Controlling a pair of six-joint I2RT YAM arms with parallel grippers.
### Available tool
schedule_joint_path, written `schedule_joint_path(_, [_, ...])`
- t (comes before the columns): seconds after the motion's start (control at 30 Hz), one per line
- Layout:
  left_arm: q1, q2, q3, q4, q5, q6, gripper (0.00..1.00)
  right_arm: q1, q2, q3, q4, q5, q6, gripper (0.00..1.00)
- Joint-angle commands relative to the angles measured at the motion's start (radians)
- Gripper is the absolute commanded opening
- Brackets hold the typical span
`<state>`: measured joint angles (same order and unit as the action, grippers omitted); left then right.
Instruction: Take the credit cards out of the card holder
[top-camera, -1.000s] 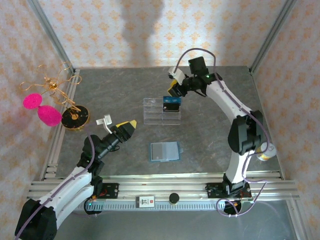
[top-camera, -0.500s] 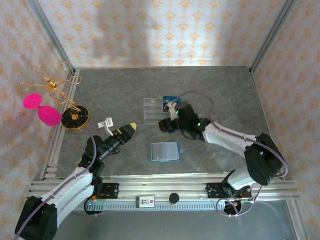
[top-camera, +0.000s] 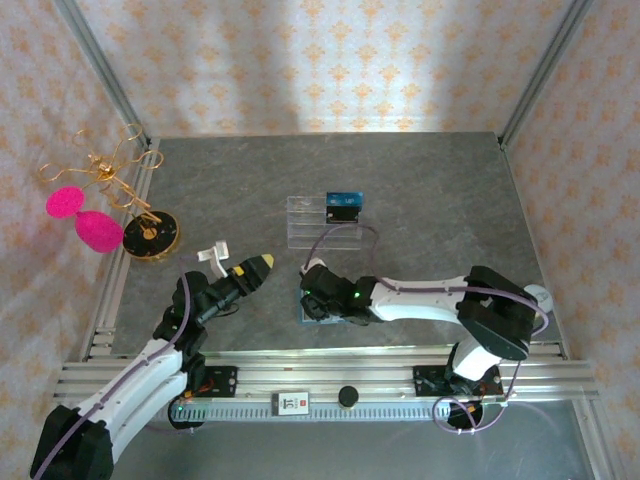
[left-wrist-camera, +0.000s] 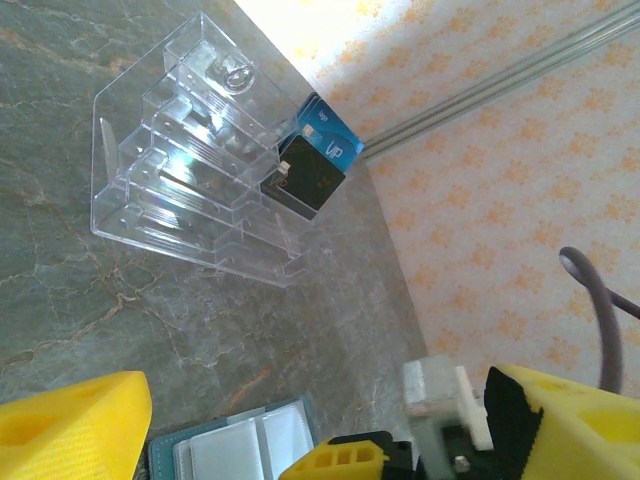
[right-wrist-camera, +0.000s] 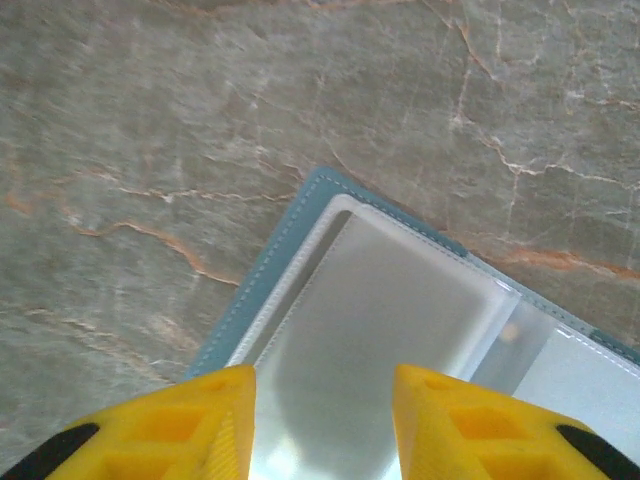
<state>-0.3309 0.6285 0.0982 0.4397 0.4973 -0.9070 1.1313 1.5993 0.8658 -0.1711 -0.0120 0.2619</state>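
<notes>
The far half of the table (top-camera: 430, 170) lies bare, so there is open room behind and to the right of the clear acrylic stand (top-camera: 310, 228). The stand sits mid-table with cards (top-camera: 345, 207) upright at its far right end, blocking a straight pass from near to far there. A bare strip runs between the stand and the card holder (right-wrist-camera: 380, 300). The right arm (top-camera: 420, 298) lies low across the near right, barring that side, with the right gripper (right-wrist-camera: 320, 410) over the card holder. The left gripper (top-camera: 262, 263) points in from the near left, a little apart from it. A gold wire ornament (top-camera: 150, 237) with pink balls crowds the left edge.
</notes>
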Motion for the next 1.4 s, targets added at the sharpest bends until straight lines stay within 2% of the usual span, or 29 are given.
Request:
schedule_joint_path(0.0, [0.01, -0.025, 0.003, -0.037, 0.009, 0.025, 0.85, 0.023, 0.035, 0.047, -0.038, 0.105, -0.001, 0.4])
schedule_joint_path(0.13, [0.011, -0.02, 0.002, -0.039, 0.023, 0.028, 0.85, 0.036, 0.088, 0.056, -0.049, 0.11, -0.001, 0.4])
schedule_joint_path(0.27, [0.009, 0.002, 0.003, -0.043, 0.048, 0.031, 0.79, 0.038, 0.121, 0.047, -0.06, 0.101, 0.021, 0.36])
schedule_joint_path(0.3, [0.007, 0.01, 0.003, -0.044, 0.054, 0.032, 0.77, 0.038, 0.126, 0.044, -0.058, 0.097, 0.025, 0.33])
schedule_joint_path(0.43, [-0.015, 0.042, 0.003, -0.038, 0.061, 0.031, 0.71, 0.038, 0.121, 0.043, -0.037, 0.095, 0.049, 0.09])
schedule_joint_path(0.5, [-0.043, 0.053, 0.0, -0.027, 0.047, 0.027, 0.68, 0.038, 0.104, 0.035, -0.01, 0.097, 0.072, 0.0])
schedule_joint_path(0.6, [-0.102, 0.077, 0.0, -0.02, 0.007, 0.024, 0.59, 0.037, 0.049, 0.001, 0.06, 0.111, 0.122, 0.0])
schedule_joint_path(0.8, [-0.201, 0.194, 0.025, 0.004, -0.042, 0.029, 0.18, 0.026, -0.046, -0.077, 0.208, 0.112, 0.244, 0.0])
schedule_joint_path(0.9, [-0.225, 0.261, 0.042, 0.01, -0.047, 0.037, 0.05, 0.027, -0.073, -0.102, 0.237, 0.121, 0.277, 0.0])
schedule_joint_path(1.07, [-0.303, 0.418, 0.113, 0.026, -0.063, 0.07, 0.0, 0.026, -0.114, -0.139, 0.266, 0.131, 0.311, 0.0])
schedule_joint_path(1.1, [-0.321, 0.458, 0.13, 0.032, -0.063, 0.077, 0.0, 0.026, -0.125, -0.147, 0.27, 0.139, 0.324, 0.04])
schedule_joint_path(1.17, [-0.351, 0.536, 0.167, 0.039, -0.066, 0.087, 0.0, 0.026, -0.154, -0.162, 0.271, 0.168, 0.345, 0.2])
schedule_joint_path(1.23, [-0.378, 0.615, 0.202, 0.053, -0.054, 0.093, 0.0, 0.026, -0.21, -0.188, 0.266, 0.219, 0.368, 0.29])
schedule_joint_path(1.37, [-0.431, 0.744, 0.278, 0.085, -0.031, 0.092, 0.0, 0.02, -0.368, -0.245, 0.206, 0.335, 0.385, 0.32])
